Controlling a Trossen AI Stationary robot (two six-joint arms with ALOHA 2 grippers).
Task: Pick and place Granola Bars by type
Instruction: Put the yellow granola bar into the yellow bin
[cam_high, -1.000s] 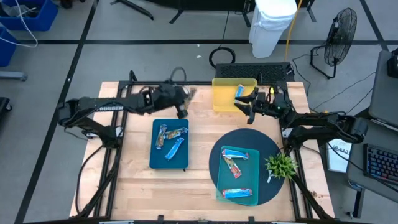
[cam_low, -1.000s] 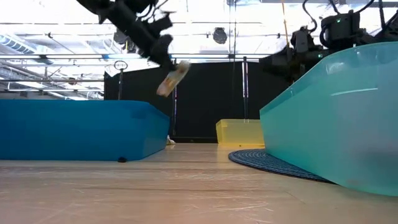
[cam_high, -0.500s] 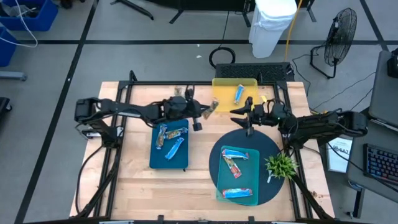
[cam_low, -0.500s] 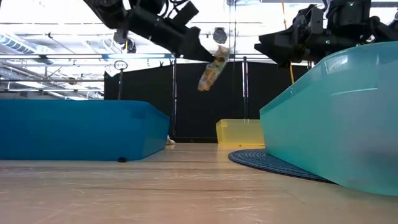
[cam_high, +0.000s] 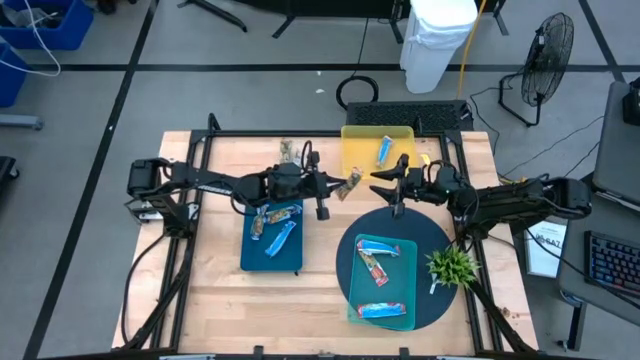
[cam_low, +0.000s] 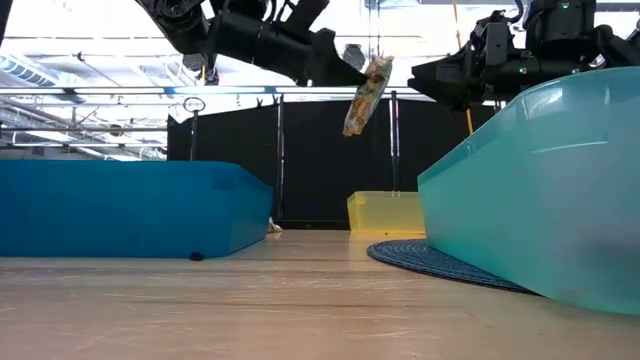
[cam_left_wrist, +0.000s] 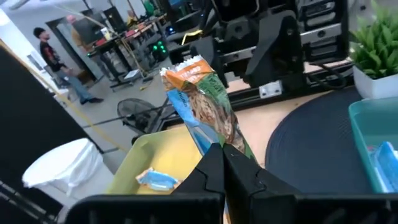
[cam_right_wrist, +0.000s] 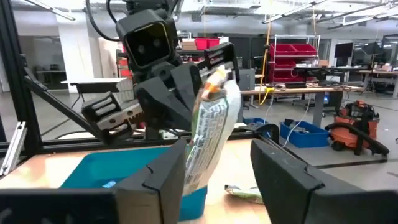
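A mottled green-and-orange granola bar (cam_left_wrist: 205, 102) is in my left gripper (cam_high: 338, 188), in the air between the blue tray (cam_high: 252, 262) and the yellow bin (cam_high: 355, 160). My left gripper is shut on it. My right gripper (cam_high: 385, 187) faces it from the table's right, open. In the right wrist view the bar (cam_right_wrist: 211, 140) appears between the right gripper's (cam_right_wrist: 219, 149) two spread fingers, but it is still just short of their tips. Several more bars lie in the blue tray, three in the teal tray (cam_high: 407, 262), one blue bar (cam_high: 384, 150) in the yellow bin. My left gripper pinches the bar by one end (cam_left_wrist: 229, 148) between its two shut fingers, coming level from the table's left. The bar is lifted clear. In the low view it hangs tilted below the fingers (cam_low: 345, 72), with its free end (cam_low: 354, 125) lowest.
The teal tray sits on a dark round mat (cam_high: 440, 240) at the near right, with a small green plant (cam_high: 450, 265) beside it. A loose mottled bar (cam_high: 288, 150) lies near the table's far edge. Bare wood shows along the near edge and at the left.
My left gripper has carried the bar toward the table's right and a little nearer, from beyond the blue tray's far edge up to the right gripper. The right gripper has drawn away from the yellow bin, toward the near left, and the bar now stands just short of its fingertips.
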